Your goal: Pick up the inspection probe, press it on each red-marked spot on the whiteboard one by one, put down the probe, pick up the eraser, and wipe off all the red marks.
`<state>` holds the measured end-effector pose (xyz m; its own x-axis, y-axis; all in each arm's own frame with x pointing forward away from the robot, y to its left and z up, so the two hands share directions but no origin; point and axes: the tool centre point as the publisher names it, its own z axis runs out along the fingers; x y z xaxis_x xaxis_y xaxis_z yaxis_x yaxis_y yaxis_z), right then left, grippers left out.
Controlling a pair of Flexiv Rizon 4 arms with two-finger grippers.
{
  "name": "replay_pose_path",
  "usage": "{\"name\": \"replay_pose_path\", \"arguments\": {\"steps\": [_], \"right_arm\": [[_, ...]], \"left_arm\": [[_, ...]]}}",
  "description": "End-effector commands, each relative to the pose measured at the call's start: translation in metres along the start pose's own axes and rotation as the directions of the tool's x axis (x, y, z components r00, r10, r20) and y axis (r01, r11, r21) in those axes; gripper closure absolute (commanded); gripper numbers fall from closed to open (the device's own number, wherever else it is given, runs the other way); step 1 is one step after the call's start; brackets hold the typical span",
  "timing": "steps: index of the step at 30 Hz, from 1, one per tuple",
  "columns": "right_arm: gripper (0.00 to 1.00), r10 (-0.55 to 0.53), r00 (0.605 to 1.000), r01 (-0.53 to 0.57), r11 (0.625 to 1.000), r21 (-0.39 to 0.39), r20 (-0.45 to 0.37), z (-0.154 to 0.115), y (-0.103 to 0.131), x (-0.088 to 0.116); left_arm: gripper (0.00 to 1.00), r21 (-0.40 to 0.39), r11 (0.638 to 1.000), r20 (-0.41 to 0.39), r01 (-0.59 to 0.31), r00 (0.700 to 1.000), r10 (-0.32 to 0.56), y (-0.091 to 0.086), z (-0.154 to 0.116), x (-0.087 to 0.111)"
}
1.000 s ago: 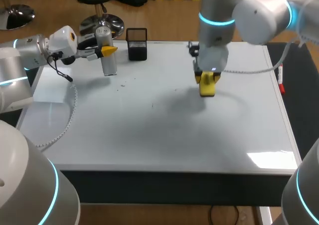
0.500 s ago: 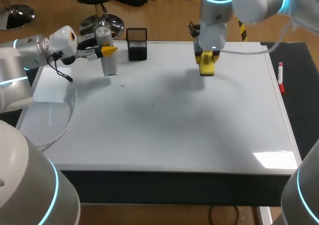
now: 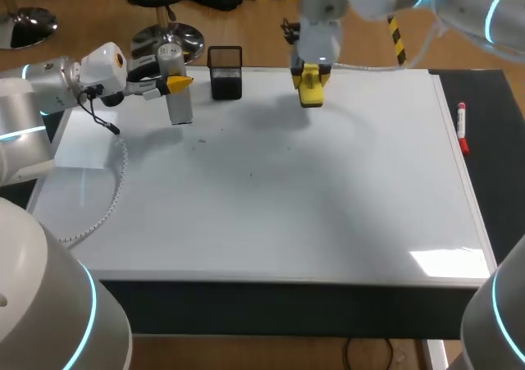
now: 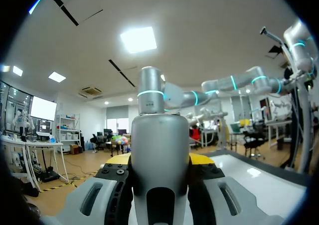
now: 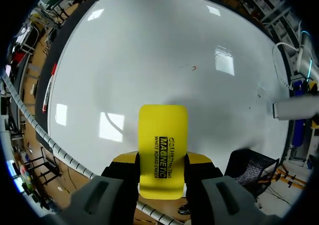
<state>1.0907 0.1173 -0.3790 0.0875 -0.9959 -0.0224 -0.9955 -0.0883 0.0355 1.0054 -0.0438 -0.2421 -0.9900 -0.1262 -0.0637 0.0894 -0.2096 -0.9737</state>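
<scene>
Yellow block eraser [image 5: 162,135], clamped in the right pincer [image 5: 162,171] above the far edge of the whiteboard [image 3: 328,222], would clear the black mesh basket [image 3: 225,75] if lowered straight down, while the left pincer [image 3: 172,83] grips the upright silver cylindrical probe [image 3: 178,103] beside that basket.

White-topped table [image 3: 486,169], black down its right side and along its near edge. Black mesh pen holder [image 3: 225,72] at the table's far edge, left of middle. Red marker [image 3: 462,128] on the table's right strip. Pale glare patch [image 3: 443,261] near the table's front right corner.
</scene>
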Motion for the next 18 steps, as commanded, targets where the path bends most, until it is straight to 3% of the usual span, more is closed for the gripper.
{"name": "replay_pose_path", "arguments": {"steps": [1, 18], "right_arm": [[1.00, -0.008, 1.000, 0.007, 0.996, -0.083, -0.008, 0.005, -0.022, -0.013], [1.00, 0.028, 0.999, -0.025, 0.994, -0.106, 0.020, 0.021, -0.043, -0.033]], "left_arm": [[1.00, -0.001, 1.000, 0.002, -0.001, 1.000, 0.001, -0.001, 0.001, 0.001], [1.00, -0.001, 1.000, 0.002, -0.001, 1.000, 0.001, -0.001, 0.001, 0.001]]}}
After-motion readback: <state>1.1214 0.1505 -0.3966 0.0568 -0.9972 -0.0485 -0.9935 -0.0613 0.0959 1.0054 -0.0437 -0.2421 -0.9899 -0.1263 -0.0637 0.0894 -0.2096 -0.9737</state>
